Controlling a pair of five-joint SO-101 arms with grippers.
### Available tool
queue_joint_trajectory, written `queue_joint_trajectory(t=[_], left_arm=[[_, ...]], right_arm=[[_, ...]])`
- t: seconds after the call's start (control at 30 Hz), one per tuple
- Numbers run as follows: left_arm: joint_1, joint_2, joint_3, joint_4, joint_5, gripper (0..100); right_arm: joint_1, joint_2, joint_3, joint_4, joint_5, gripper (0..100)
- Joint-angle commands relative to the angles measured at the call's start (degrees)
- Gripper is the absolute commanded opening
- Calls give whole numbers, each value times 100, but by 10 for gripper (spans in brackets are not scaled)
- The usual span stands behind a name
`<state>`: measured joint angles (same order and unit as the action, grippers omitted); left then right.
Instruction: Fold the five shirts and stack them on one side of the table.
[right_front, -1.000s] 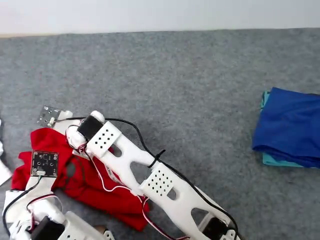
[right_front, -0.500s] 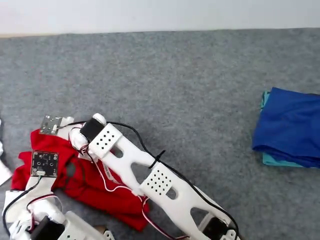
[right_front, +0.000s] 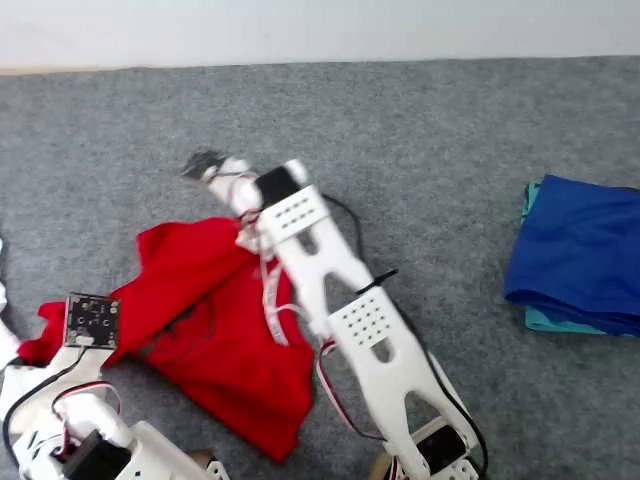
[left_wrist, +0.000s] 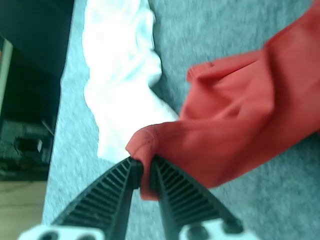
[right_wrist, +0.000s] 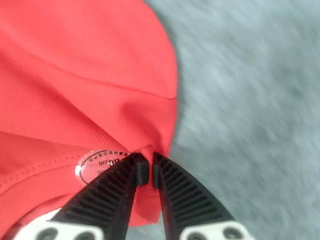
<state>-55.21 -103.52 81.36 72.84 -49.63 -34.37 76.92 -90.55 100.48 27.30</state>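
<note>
One red shirt tight in left gripper and right gripper.

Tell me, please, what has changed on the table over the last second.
The right gripper, shut on an edge of the red shirt, swung away from the left side toward the middle of the table, drawing the shirt out wider. The left gripper stayed shut on another corner near the white shirt, and the folded blue stack did not move.

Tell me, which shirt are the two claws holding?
The red shirt: the left gripper and the right gripper each pinch its edge. The blue shirt and teal shirt lie stacked apart, the white garment loose nearby.
</note>
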Motion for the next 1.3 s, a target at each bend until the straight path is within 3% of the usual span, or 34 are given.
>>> queue_joint_trajectory(t=[0.0, 0.3, 0.7, 0.93, 1.17, 1.27], left_arm=[[492, -53, -57, -158, 0, 4], [1222, -53, -66, -158, 0, 4], [1477, -53, -40, -158, 0, 4], [1477, -53, -31, -141, 0, 4], [1477, -53, -22, -132, 0, 4], [1477, -53, -22, -132, 0, 4]], right_arm=[[541, -734, 369, 242, 70, 10], [875, -1930, 3367, 242, 413, 10], [66, -3758, 6971, 233, 958, 10], [-303, -4505, 7288, 48, 958, 18], [-338, -5393, 7288, -453, 264, 243], [-347, -5675, 7288, -743, 158, 257]])
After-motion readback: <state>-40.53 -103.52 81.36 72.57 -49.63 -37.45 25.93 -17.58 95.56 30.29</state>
